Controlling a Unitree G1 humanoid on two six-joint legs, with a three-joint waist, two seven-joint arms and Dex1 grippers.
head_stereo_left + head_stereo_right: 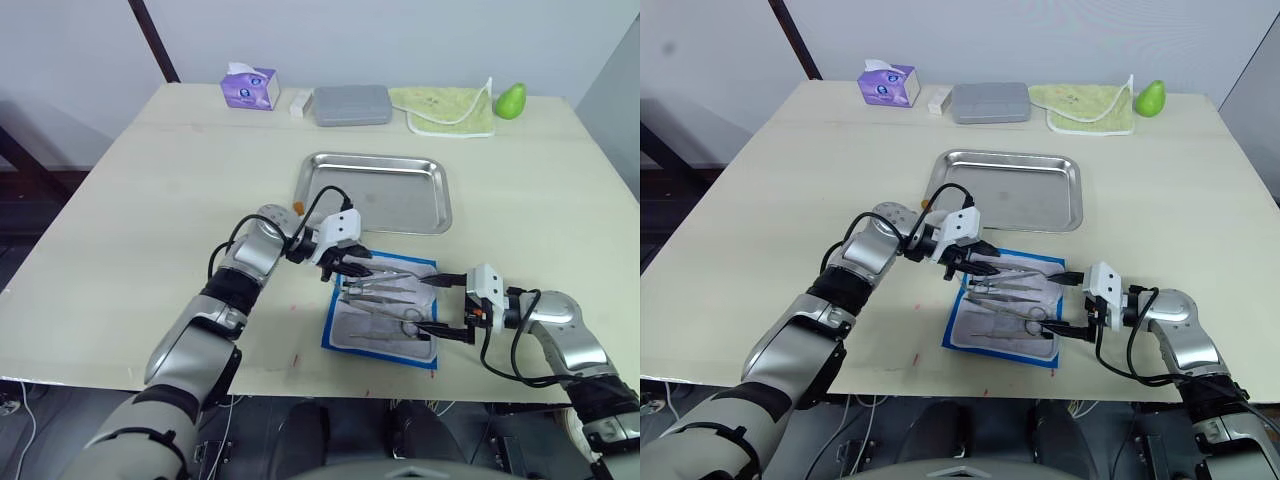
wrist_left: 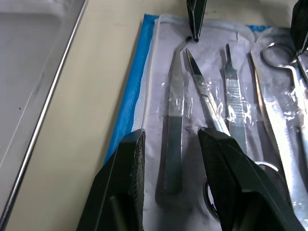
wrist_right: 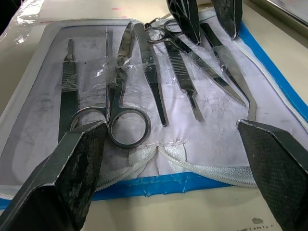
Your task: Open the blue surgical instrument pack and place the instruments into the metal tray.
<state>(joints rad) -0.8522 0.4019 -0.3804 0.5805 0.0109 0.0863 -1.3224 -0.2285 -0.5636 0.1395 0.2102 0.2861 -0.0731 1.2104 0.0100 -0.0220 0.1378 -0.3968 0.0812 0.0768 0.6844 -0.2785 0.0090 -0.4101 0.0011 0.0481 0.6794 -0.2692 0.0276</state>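
Pack open at lower centre, both my grippers over it.

My left gripper (image 2: 171,159), fingers slightly parted, straddles the instruments (image 3: 159,82) on the blue surgical instrument pack (image 1: 385,312); right gripper (image 3: 171,175) wide open, holding nothing; metal tray (image 1: 375,191) above.

Opened blue pack (image 1: 385,312), both tools over instruments (image 1: 385,292), tray (image 1: 375,192) beyond

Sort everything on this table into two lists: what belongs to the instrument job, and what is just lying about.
Belongs to the job:
- blue surgical instrument pack, lying open
- instruments in its pale lining
- metal tray
- left claw and right claw, both open at the pack

Just lying about:
- purple tissue box
- grey case
- green cloth
- green pear
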